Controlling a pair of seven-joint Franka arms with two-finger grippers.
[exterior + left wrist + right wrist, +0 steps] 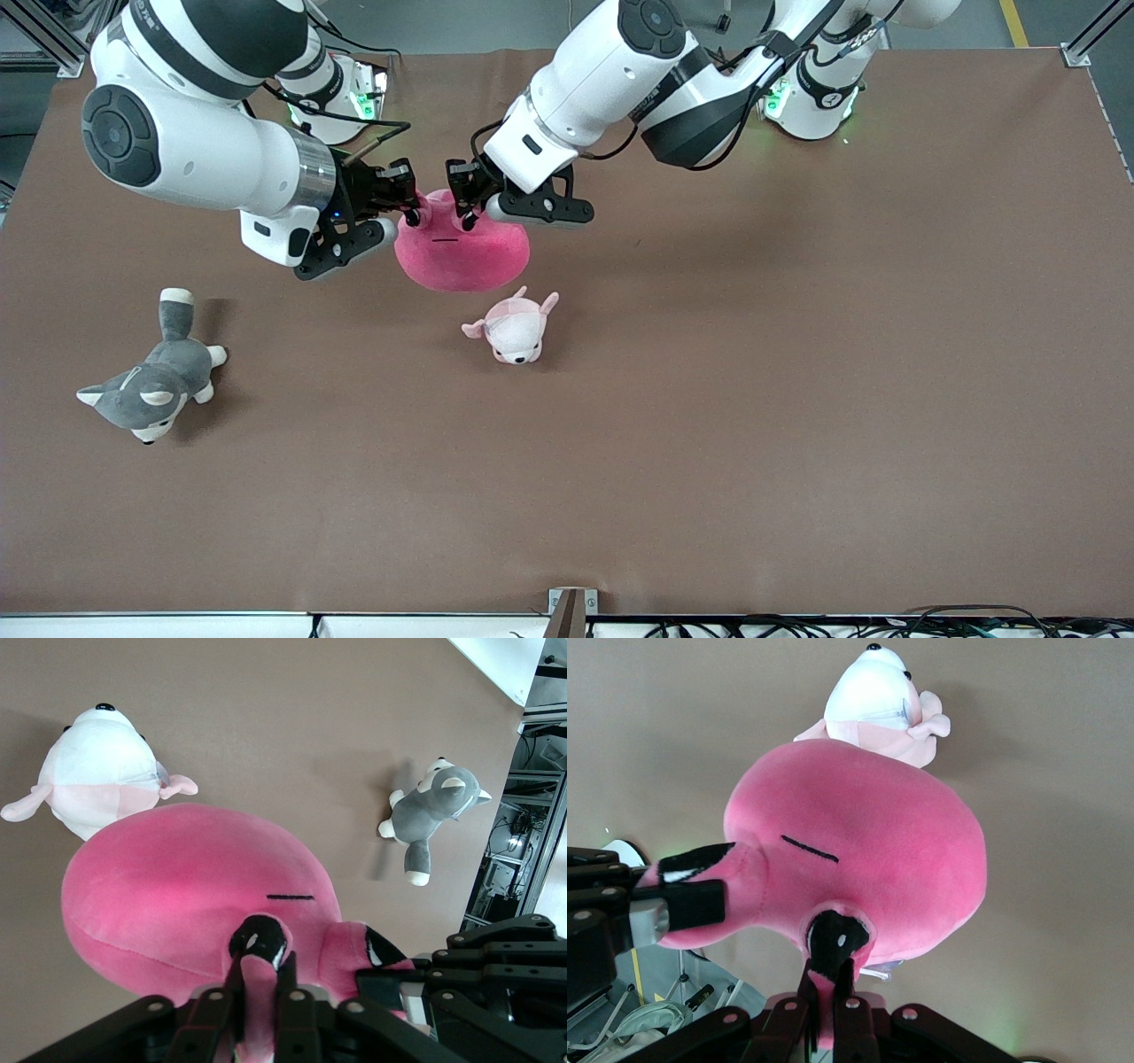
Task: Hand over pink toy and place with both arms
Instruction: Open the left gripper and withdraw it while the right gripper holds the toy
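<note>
The pink toy [461,255] is a round magenta plush with black eyes on stubby bumps. It hangs well above the brown table, held by both arms at once. My left gripper [467,211] is shut on one top bump, and the left wrist view shows the pink bump pinched between its jaws [261,979]. My right gripper [410,209] is shut on the other top bump, pinched the same way in the right wrist view [833,988]. The toy's body fills both wrist views [186,895] [868,850]. Each wrist view also shows the other arm's gripper on its bump.
A small pale pink-and-white animal plush [514,330] lies on the table just nearer the front camera than the pink toy. A grey-and-white husky plush [151,390] lies toward the right arm's end. The brown table [797,354] stretches toward the left arm's end.
</note>
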